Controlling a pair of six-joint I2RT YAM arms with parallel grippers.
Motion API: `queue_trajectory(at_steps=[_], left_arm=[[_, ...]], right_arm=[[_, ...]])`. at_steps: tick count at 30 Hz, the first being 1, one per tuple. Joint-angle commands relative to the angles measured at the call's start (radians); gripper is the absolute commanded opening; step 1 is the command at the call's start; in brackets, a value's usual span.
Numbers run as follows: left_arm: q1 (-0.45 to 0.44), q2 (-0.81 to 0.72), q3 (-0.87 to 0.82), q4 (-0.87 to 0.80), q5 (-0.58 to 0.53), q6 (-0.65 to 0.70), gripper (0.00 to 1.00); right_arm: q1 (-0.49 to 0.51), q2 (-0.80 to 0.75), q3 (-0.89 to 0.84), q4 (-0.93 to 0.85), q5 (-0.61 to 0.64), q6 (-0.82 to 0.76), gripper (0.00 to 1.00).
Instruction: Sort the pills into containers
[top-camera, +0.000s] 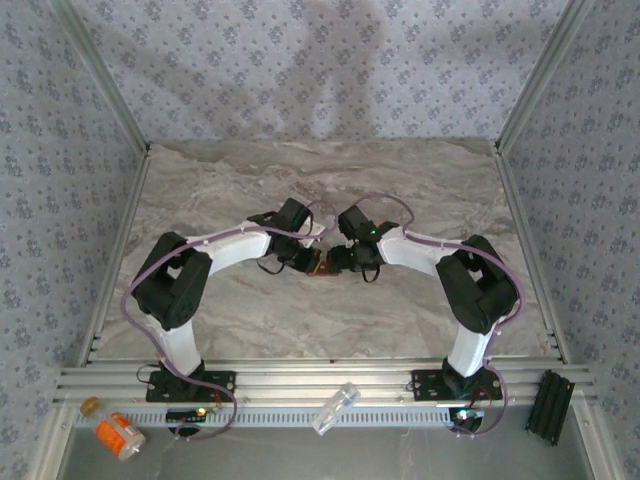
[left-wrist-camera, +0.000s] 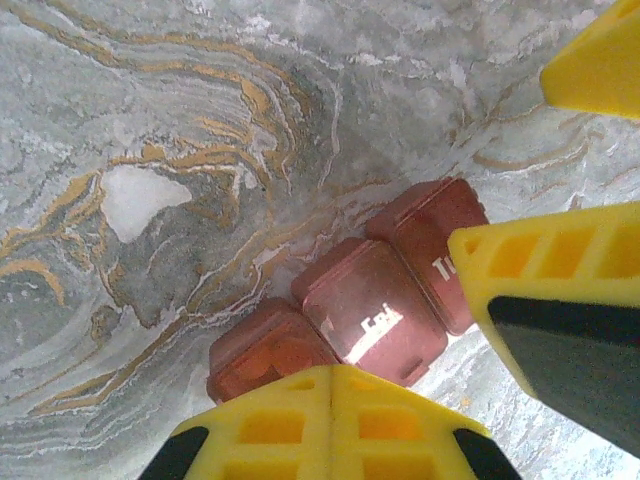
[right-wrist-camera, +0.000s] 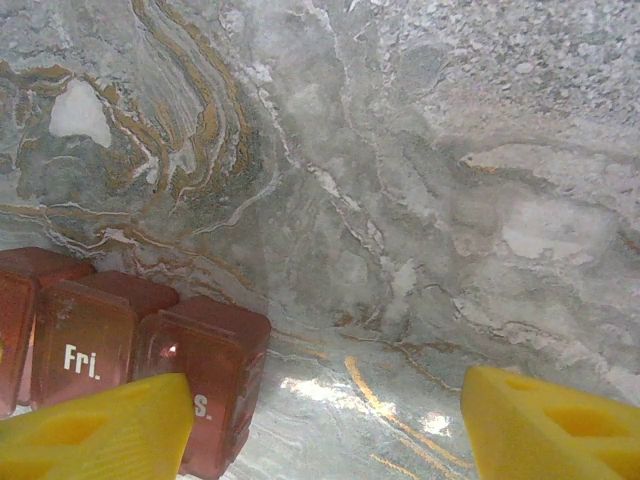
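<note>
Middle of table: the containers (left-wrist-camera: 370, 310), one dark red-brown plastic box of rounded square lids, are lying flat, with "Fri." showing in white.
Left gripper (left-wrist-camera: 332, 390): yellow ribbed fingers are pressing together, clenched on nothing, just over an end lid.
Right gripper (right-wrist-camera: 320, 430): jaws are standing released; one finger is beside the box, contact I cannot tell.
Table (top-camera: 300, 180): grey marble pattern, ochre veins.
Walls (top-camera: 300, 70): flowered paper is surrounding.

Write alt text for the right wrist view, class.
A dark red-brown pill box, lids closed and one marked Fri., lies at lower left on a marbled table. The right gripper stands open, one yellow fingertip overlapping the box's end.
</note>
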Motion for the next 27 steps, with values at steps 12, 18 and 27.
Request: queue_trajectory(at_steps=[12, 18, 27], left_arm=[[-0.018, -0.052, -0.049, 0.004, -0.018, -0.012, 0.0], [-0.018, -0.059, -0.061, 0.005, -0.053, -0.01, 0.0], [-0.02, -0.057, -0.064, -0.005, -0.064, -0.007, 0.0]], right_arm=[[-0.002, 0.042, -0.033, -0.022, 0.035, 0.019, 0.73], [-0.003, 0.042, -0.034, -0.022, 0.035, 0.019, 0.73], [-0.002, 0.045, -0.034, -0.019, 0.035, 0.02, 0.73]])
